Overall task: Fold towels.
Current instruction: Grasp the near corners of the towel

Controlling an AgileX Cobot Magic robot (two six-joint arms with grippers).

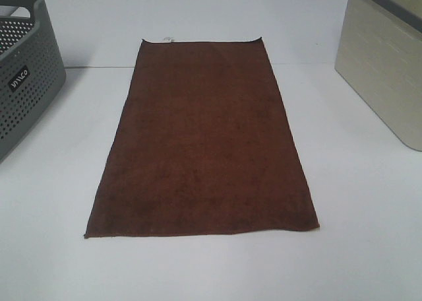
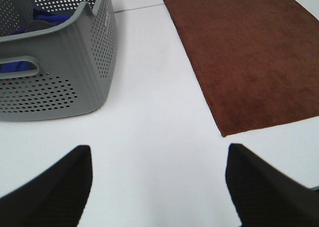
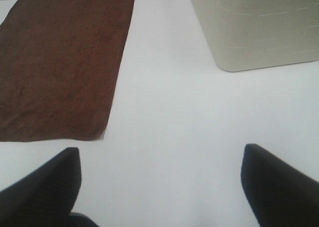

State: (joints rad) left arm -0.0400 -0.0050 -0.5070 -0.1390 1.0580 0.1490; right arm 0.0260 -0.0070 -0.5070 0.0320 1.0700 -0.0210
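Both claws, the left gripper [image 2: 158, 155] close to the grey basket [image 1: 30, 103] and the right gripper [image 3: 160, 151] farther off, hung wide open and empty above the table, while the towel [image 1: 204, 136] lay flat beside that basket, so each would best pinch one nearest corner evenly.

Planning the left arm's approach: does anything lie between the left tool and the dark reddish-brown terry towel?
No. The left wrist view shows only bare white tabletop between the open left tool and the towel; the grey perforated plastic basket stands aside.
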